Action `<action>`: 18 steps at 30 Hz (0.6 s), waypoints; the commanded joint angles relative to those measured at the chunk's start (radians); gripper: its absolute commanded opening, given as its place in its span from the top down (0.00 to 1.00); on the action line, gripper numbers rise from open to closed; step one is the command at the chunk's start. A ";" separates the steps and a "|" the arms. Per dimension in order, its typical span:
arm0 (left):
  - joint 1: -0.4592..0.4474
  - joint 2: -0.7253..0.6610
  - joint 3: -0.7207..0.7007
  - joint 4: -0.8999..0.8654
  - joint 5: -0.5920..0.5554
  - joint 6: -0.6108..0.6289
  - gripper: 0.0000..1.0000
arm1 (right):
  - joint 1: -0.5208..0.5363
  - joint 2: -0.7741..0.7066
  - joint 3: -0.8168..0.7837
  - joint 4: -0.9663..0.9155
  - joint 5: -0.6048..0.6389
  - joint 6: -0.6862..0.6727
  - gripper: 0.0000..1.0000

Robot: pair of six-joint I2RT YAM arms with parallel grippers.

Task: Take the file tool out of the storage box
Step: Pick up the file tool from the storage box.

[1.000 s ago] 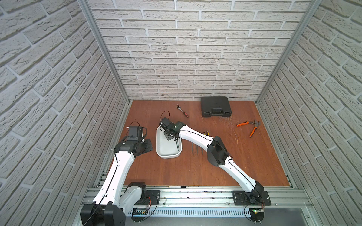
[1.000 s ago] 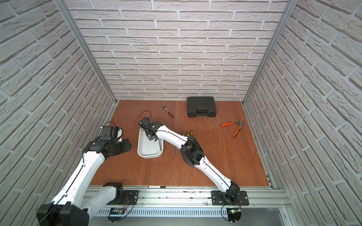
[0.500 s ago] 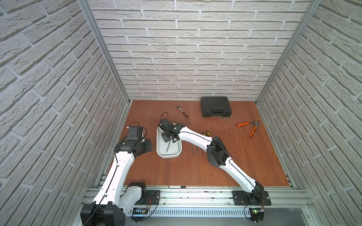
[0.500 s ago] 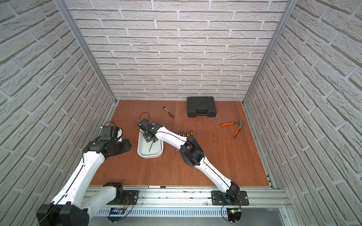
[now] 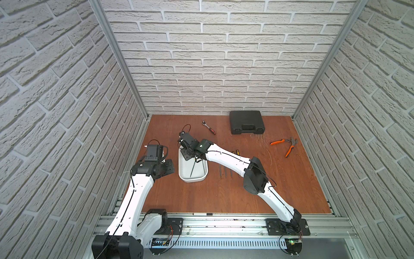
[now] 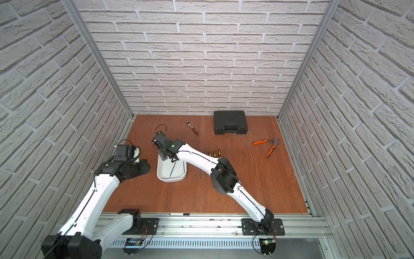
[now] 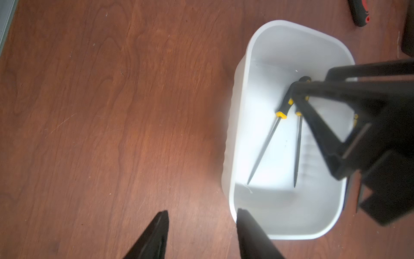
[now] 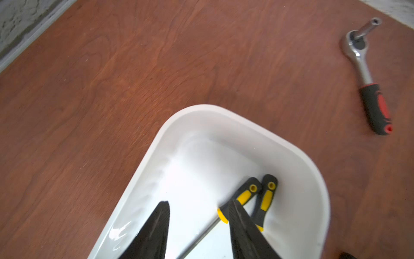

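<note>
**A:** Which step is this?

**B:** The reach-in. The right gripper (image 8: 199,203) hangs over the shallow white plastic storage box (image 8: 201,121), its jaws partly spread and clamped on nothing. The slim file tool with the black-and-yellow handle (image 8: 245,195) lies inside, close against 1 finger and well apart from the other. The other file (image 8: 267,197) lies beside it, their handles together.

**A:** Anything out already?

**B:** A row of 4 yellow-capped tools (image 6: 212,153) lies on the brown wooden table (image 5: 201,197), near the box.

**A:** Next move?

**B:** I judge it should centre the jaws across that handle and close. Then it should lift until the shaft clears the wall.

**A:** And the left gripper (image 7: 202,210)?

**B:** It is idle beside the box, jaws apart, holding nothing.

**A:** What differs from 1 second ago?

**B:** The right wrist has shifted to the left. A thin dark shaft on the box floor now shows plainer in both top views.
</note>
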 commanded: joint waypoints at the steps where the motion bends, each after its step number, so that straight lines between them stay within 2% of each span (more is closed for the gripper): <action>1: -0.001 -0.015 0.002 0.005 -0.009 0.010 0.45 | -0.007 -0.034 0.008 -0.106 0.096 0.078 0.51; 7: -0.001 -0.011 -0.004 0.017 0.002 0.002 0.45 | -0.005 -0.012 -0.031 -0.173 0.123 0.225 0.51; 18: -0.002 -0.019 -0.009 0.016 0.002 -0.002 0.45 | -0.005 0.040 0.023 -0.203 0.079 0.294 0.50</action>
